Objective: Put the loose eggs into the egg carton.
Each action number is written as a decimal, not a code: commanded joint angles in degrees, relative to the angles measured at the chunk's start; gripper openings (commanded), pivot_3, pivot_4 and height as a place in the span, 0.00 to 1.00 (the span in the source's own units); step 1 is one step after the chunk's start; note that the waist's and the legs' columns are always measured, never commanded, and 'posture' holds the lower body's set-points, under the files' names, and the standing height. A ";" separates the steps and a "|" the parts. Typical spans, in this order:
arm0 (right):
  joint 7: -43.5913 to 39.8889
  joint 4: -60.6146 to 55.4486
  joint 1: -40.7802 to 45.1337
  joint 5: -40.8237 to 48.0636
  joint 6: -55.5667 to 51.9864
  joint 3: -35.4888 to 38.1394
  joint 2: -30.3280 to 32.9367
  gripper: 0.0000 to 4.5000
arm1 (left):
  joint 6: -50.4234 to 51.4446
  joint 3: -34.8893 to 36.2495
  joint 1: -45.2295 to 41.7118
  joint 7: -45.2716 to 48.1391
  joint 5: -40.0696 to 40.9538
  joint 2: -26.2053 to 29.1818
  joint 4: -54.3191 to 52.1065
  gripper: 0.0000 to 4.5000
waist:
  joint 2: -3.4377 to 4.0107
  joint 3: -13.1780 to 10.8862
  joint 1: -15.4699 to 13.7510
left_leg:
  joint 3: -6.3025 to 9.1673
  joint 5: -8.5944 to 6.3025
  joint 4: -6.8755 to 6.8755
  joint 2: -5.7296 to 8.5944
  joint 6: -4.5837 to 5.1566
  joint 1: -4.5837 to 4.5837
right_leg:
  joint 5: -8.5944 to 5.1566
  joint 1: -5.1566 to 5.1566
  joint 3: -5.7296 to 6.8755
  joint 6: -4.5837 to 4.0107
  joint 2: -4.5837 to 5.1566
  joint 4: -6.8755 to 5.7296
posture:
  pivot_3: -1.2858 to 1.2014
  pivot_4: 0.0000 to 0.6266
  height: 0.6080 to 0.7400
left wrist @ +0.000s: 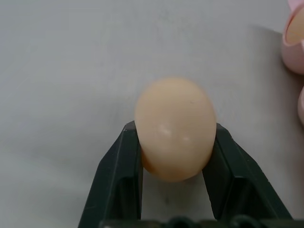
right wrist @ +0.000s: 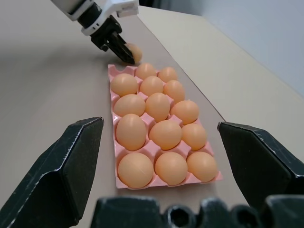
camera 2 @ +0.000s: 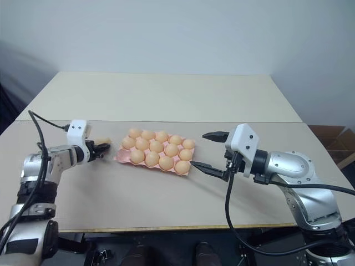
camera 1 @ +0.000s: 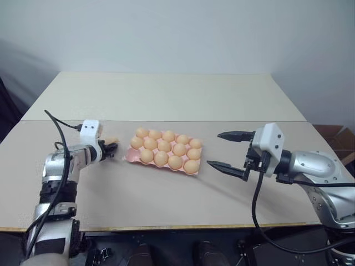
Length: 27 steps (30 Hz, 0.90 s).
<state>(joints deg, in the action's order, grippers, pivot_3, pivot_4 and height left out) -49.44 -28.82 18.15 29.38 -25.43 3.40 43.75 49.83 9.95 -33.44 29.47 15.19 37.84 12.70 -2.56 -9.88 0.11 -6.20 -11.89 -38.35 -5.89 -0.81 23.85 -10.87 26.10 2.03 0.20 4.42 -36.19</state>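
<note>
So our left gripper has its two black fingers clamped tight on one smooth pale orange-tan egg — the wrist view shows the egg pinched on both sides, just above the beige tabletop. From the head camera that egg sits just off the left end of the flat pink moulded egg carton, near it but not in a cup.

The carton itself lies in the middle of the table, between our two arms, slightly angled. We count fourteen matching eggs seated in its round cups, and the corner cup nearest the held egg looks like the bare one, though we can't be totally sure from here.

Our right gripper hangs off the carton's right end — fingers spread wide apart, gripping nothing, pointed toward the tray.
</note>
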 commanded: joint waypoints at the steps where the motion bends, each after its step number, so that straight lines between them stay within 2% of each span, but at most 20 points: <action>1: 0.82 -2.17 -0.20 0.43 -0.08 1.87 0.36 1.00 | -5.13 2.44 2.17 9.63 4.58 4.63 -10.37 0.32 | 0.00 0.00 -0.06 | 0.00 0.00 0.00 0.00 0.00 0.00 | 0.00 0.00 0.00 0.00 0.00 0.00 | 0.52 0.24 1.00; 6: 1.34 -2.26 -0.38 0.09 0.07 1.47 0.07 1.00 | -7.38 -0.62 1.53 20.97 9.69 6.56 -13.53 0.32 | 0.01 0.01 -1.01 | -0.01 0.00 -0.01 0.01 -0.01 -0.01 | -0.07 -0.03 0.03 0.02 0.05 0.03 | 0.52 0.24 1.00; 13: 2.38 -2.40 0.01 -0.11 0.17 1.01 -0.37 1.00 | -11.09 -10.43 -2.39 26.57 5.14 5.60 -5.74 0.32 | 0.01 0.01 -0.72 | -0.01 0.00 -0.02 0.02 0.00 0.01 | -0.05 -0.03 0.01 0.06 0.00 0.03 | 0.52 0.24 1.00; 15: 2.63 -2.66 -0.13 -0.02 0.08 1.13 -0.27 1.00 | -11.24 -11.68 -3.24 26.70 4.40 4.97 -4.47 0.47 | 0.01 0.00 -0.59 | -0.01 0.00 -0.01 0.01 0.01 0.02 | -0.05 -0.01 -0.02 0.07 -0.02 0.04 | 0.52 0.24 1.00; 17: 2.83 -3.01 -0.31 0.12 -0.05 1.35 -0.12 1.00 | -11.61 -12.28 -3.64 27.40 3.97 5.10 -3.95 0.57 | 0.01 0.00 -0.64 | 0.00 0.00 -0.01 0.01 0.01 0.03 | -0.05 0.00 -0.01 0.06 -0.02 0.03 | 0.52 0.24 1.00; 23: 3.33 -3.79 -0.80 0.48 -0.46 2.04 0.04 1.00 | -11.11 -8.55 -2.02 28.71 5.75 7.81 -6.91 1.00 | 0.01 0.00 -0.61 | 0.00 0.00 -0.03 0.01 0.01 0.03 | -0.05 0.00 -0.02 0.08 0.00 0.03 | 0.52 0.24 1.00; 27: 3.20 -3.53 -0.57 0.71 -0.45 2.07 0.06 1.00 | -13.21 -3.11 1.23 29.00 7.52 10.59 -10.45 1.00 | 0.01 0.00 -0.47 | 0.00 0.00 -0.01 0.00 0.01 0.03 | -0.06 0.03 -0.02 0.08 -0.01 0.02 | 0.52 0.24 1.00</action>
<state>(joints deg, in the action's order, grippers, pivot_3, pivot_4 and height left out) -46.52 -30.85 17.05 29.42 -25.77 3.44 43.43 38.53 3.50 -32.45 58.09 21.16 47.35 4.97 -2.55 -9.88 -0.35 -6.20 -11.89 -38.35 -5.90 -0.81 23.87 -10.93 26.13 2.02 0.27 4.41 -36.16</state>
